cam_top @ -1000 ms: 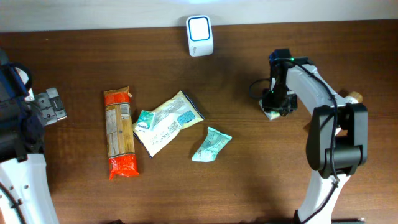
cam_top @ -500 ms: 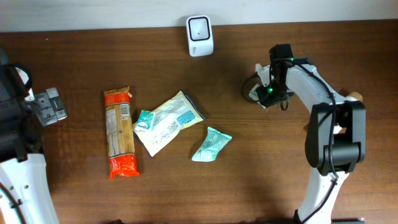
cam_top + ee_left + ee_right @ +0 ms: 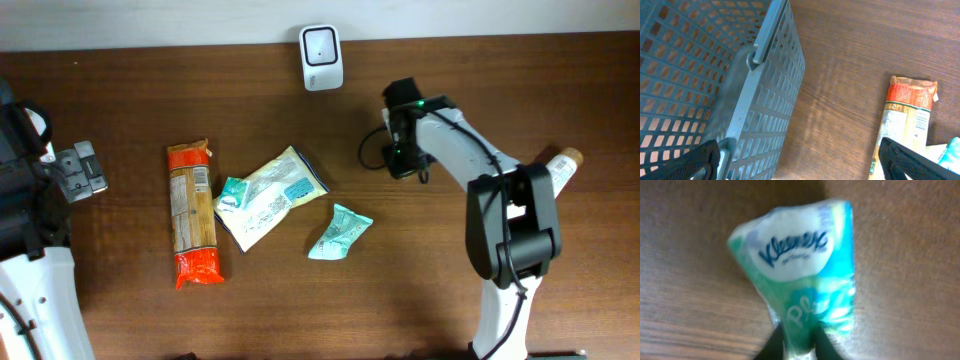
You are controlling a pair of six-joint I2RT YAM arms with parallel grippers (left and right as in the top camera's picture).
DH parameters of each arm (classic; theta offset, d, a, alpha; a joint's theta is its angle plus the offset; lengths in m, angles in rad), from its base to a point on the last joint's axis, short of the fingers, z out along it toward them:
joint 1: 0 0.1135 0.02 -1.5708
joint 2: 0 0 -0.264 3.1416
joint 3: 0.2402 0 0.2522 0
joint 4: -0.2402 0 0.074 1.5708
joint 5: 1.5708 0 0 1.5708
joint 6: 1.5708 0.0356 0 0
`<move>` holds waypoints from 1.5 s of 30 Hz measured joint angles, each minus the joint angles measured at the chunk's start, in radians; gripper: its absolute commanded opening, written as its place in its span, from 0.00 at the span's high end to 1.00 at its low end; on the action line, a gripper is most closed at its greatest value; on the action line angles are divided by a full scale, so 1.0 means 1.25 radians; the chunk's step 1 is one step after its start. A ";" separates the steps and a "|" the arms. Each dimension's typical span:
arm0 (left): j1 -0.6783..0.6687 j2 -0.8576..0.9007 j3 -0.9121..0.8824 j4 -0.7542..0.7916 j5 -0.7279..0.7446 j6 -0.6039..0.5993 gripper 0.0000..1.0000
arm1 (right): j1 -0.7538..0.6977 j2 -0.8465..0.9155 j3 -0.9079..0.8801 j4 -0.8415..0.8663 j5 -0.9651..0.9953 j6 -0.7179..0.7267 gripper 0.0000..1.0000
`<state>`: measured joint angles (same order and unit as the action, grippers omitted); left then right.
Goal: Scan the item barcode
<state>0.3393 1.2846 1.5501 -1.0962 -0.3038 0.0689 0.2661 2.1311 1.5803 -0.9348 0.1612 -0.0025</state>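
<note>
Holding the left end effector (image 3: 85, 172) released, fingers spread wide, far to the left of the white box-shaped scanner (image 3: 321, 58) and nearer the front of the dark brown wooden worktop (image 3: 250, 310). Looking down through the left wrist camera on a blue-grey perforated plastic basket (image 3: 715, 75), filling the left part of that view. Finding, left of the scanner and in front of it, a long orange-and-clear spaghetti packet (image 3: 192, 213) lying lengthwise, front to back. Seeing next, closer to the scanner, a pale yellow pouch with a teal label (image 3: 270, 195) lying slantwise just beside the spaghetti packet. Spotting a small crumpled teal sachet (image 3: 340, 232) almost straight in front of the scanner, well apart from it. Gripping, just right of the scanner and a little in front of it, the teal-and-white Kleenex tissue pack (image 3: 800, 265) with the right end effector (image 3: 402, 158), clenched on the pack's lower end, printed face showing to the right wrist camera. Noting, far right of the scanner, a pale bottle with a tan cap (image 3: 562, 165), partly hidden behind the right arm.
</note>
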 measured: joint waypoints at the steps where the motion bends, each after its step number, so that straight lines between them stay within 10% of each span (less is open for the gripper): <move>1: 0.000 0.000 0.000 0.000 0.000 0.000 0.01 | 0.016 0.000 0.000 -0.023 0.002 0.026 0.60; 15: 0.000 0.000 0.000 0.000 0.000 0.000 0.01 | -0.224 0.000 -0.026 0.043 -0.428 0.121 0.58; 20: 0.000 0.000 0.000 0.000 0.000 0.000 0.01 | -0.222 -0.017 -0.154 0.228 -0.555 0.170 0.93; 27: 0.000 0.000 0.000 0.000 0.000 0.000 0.01 | -0.222 -0.042 -0.185 0.238 -0.577 0.191 0.96; 34: 0.000 0.000 0.000 0.000 0.000 0.000 0.01 | -0.001 -0.251 -0.113 0.077 -0.081 0.179 0.96; 40: 0.000 0.000 0.000 0.000 0.000 0.000 0.01 | 0.224 -0.074 -0.110 0.029 0.429 0.202 0.96; 45: 0.000 0.000 0.000 0.000 0.000 0.000 0.01 | 0.227 -0.046 -0.112 0.031 0.439 0.230 0.48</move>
<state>0.3393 1.2846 1.5501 -1.0962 -0.3038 0.0689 0.5495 2.0735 1.4399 -0.8955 0.7101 0.2852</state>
